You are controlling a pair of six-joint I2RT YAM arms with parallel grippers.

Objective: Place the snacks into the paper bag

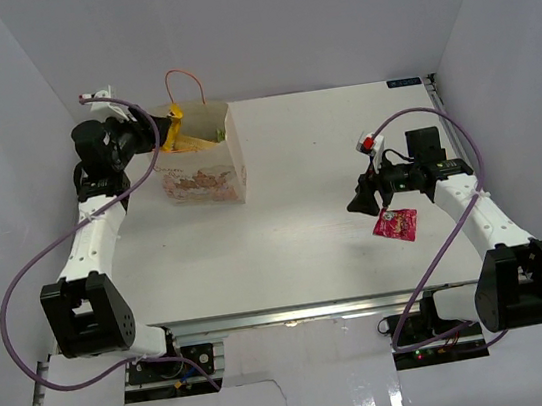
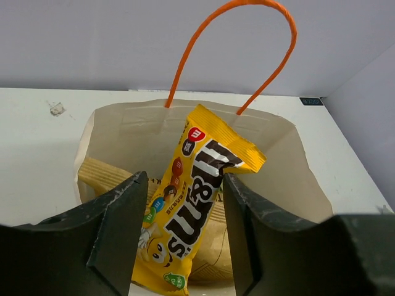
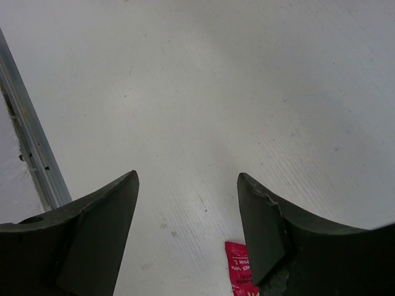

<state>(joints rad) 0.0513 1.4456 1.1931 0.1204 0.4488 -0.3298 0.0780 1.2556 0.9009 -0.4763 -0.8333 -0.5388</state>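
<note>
- Top view: fixed, high behind both arm bases, tilted down and forward over the whole counter. Far off.
- Left wrist view: rides the left pincer, very near. Looks between its own fingers, down into the mouth of the paper bag.
- Right wrist view: rides the right pincer, low over bare counter, facing down. The red-pink pouch is clipped by the bottom edge.
- Overlap: top view shares the bag with the left wrist view and the pouch with the right.

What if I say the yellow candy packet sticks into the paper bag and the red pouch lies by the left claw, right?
No: the red pouch lies by the right claw, as the top view shows. The rest is right.
</note>
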